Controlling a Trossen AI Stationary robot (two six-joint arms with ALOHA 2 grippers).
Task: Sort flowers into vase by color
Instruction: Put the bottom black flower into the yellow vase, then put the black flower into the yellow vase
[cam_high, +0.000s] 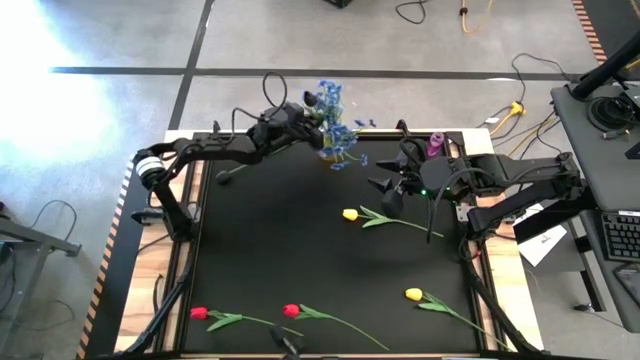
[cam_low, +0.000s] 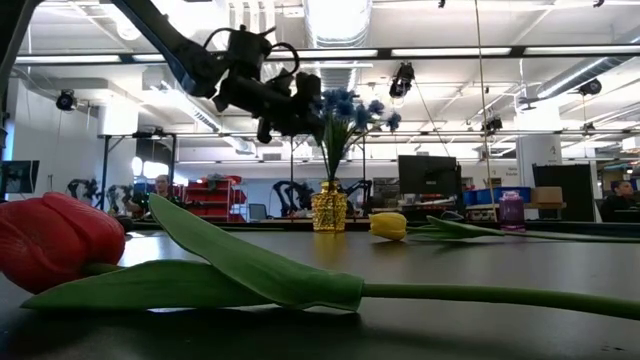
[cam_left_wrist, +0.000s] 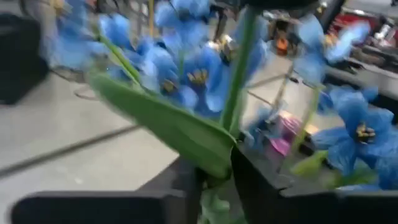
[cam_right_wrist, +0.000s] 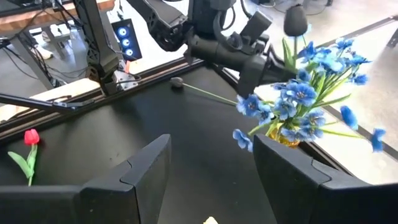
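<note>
two arms are in play, and i take them from my left to my right. left claw (cam_high: 312, 122) hangs over the gold vase (cam_low: 329, 208) at the far edge of the bench (cam_high: 300, 250), its fingers closed on a green stem (cam_left_wrist: 239, 68) among the blue sprays (cam_high: 335, 125) already standing in that vase. i judge the step in hand to be seating this flower in the vase; the next move calls for lowering the stem fully into the vase mouth, then parting the fingers without dragging the sprays out. i cannot tell what colour of head that stem carries.

right claw (cam_high: 392, 192) hovers just right of the vase, fingers spread and empty, near a yellow tulip (cam_high: 350, 214) lying mid-bench. a second yellow tulip (cam_high: 413, 294) lies at the near right; two red tulips (cam_high: 198, 313) (cam_high: 291, 311) lie along the near edge at left and centre. i count these four as unsorted.

bench surface is matt black with a pale wooden border. a small purple object (cam_high: 436, 143) stands at the far edge. beyond, the low view shows an open workshop with ceiling strip lights, monitors and other robot arms.
</note>
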